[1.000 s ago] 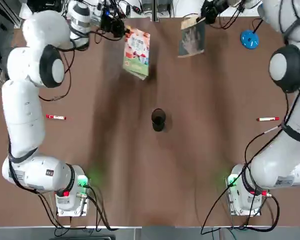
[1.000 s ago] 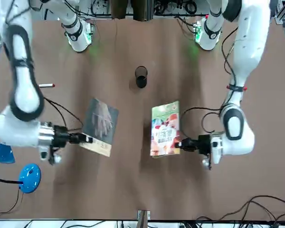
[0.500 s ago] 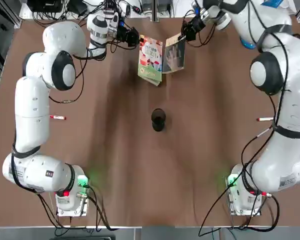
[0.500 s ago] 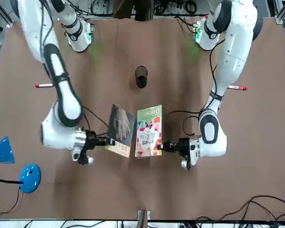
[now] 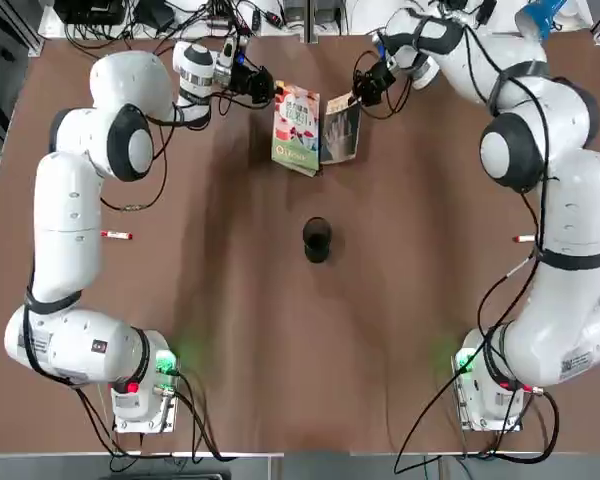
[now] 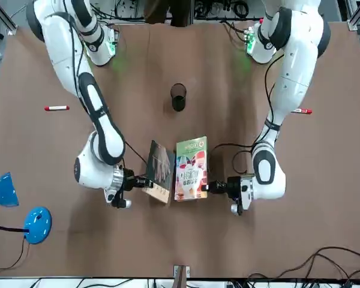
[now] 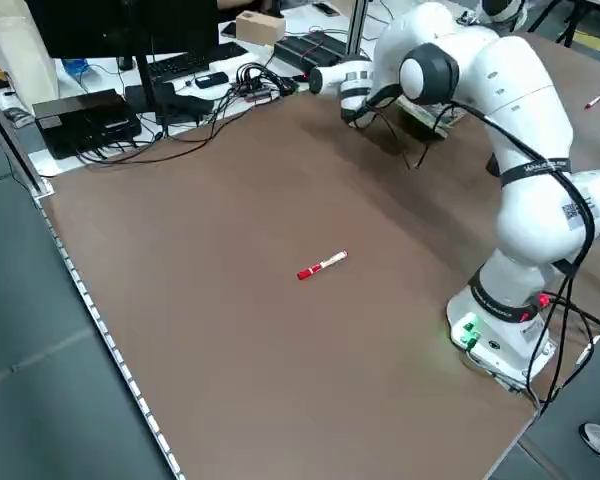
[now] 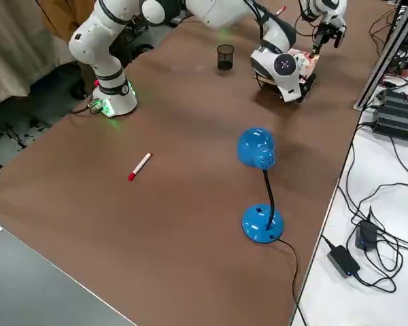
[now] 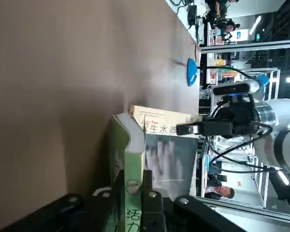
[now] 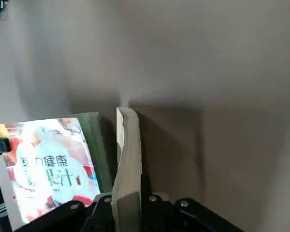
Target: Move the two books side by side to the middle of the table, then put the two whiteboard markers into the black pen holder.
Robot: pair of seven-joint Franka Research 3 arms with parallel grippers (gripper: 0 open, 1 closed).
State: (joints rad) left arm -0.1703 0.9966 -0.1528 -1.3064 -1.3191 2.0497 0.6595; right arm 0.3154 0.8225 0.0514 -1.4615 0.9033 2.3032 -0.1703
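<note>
Two books stand tilted, side by side and almost touching, on the far half of the table (image 5: pixel 280 350). My left gripper (image 5: pixel 268 93) is shut on the colourful book (image 5: pixel 298 128), whose green spine (image 9: pixel 130 159) shows between its fingers. My right gripper (image 5: pixel 366 90) is shut on the dark book (image 5: pixel 342 128), seen edge-on (image 10: pixel 126 159) in the right wrist view. The black pen holder (image 5: pixel 317 240) stands nearer my bases than the books. One whiteboard marker (image 5: pixel 112 235) lies at the left, the other marker (image 5: pixel 525 238) at the right, both far from the grippers.
A blue desk lamp (image 6: pixel 25 217) stands near the table's far right corner. Cables and black boxes (image 7: pixel 90 115) lie off the table beyond its far edge. Both arms reach over the far half of the table.
Both grippers have brought their books inward from the far left and far right. The books now stand next to each other beyond the pen holder.
</note>
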